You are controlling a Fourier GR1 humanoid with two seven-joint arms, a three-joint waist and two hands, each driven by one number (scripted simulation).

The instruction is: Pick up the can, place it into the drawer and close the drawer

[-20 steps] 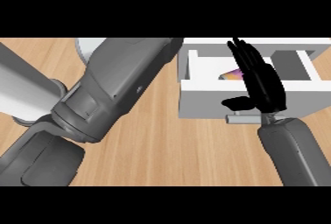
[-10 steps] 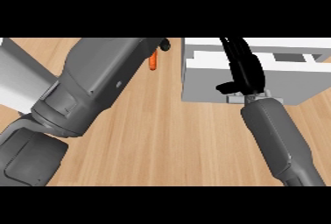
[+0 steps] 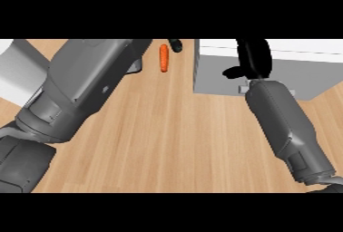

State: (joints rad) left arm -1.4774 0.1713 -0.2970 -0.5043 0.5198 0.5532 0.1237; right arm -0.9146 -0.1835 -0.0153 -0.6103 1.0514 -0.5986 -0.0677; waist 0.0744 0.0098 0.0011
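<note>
The white drawer unit point(image 3: 308, 72) stands at the top right of the wooden counter, and none of its inside shows. My right hand point(image 3: 254, 56) lies flat against its front with straight fingers, thumb out to the left, just above a small grey handle point(image 3: 242, 89). The can is not visible anywhere. My left forearm point(image 3: 80, 90) runs from the lower left up to the top middle. Only a black tip of my left hand point(image 3: 175, 44) shows at the picture's upper edge.
An orange carrot point(image 3: 164, 57) lies on the counter between my left hand and the drawer unit. A white block point(image 3: 15, 68) sits at the far left edge. Bare wooden counter point(image 3: 181, 140) spreads between my two forearms.
The drawer, open a second ago with a colourful thing inside, now shows only its shut front. My right hand moved forward against it. The carrot has come into view.
</note>
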